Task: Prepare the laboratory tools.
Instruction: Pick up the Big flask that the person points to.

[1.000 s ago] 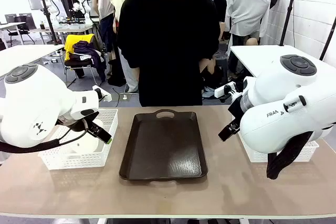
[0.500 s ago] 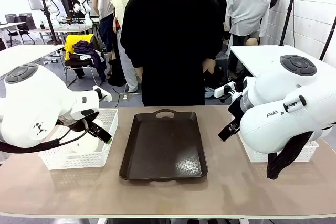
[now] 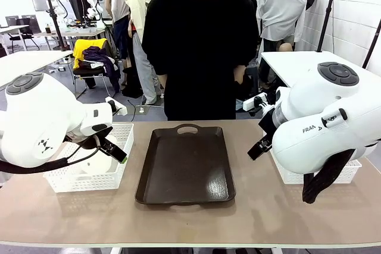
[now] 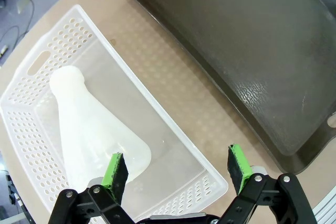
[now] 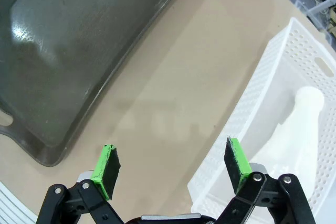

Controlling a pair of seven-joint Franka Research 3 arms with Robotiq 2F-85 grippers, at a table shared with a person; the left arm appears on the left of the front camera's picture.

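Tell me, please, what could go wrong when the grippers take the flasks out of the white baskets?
The left flask lies on its side in the left basket; its tapering body may slip out of a grip.
The open left gripper straddles that basket's wall, so a finger may catch it.
The open right gripper has one finger over the right basket's rim: same risk.

dark tray (image 3: 184,168), white basket (image 3: 83,181), seemingly second basket (image 3: 290,178)

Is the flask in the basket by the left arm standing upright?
No, the flask lies on its side in the white basket.
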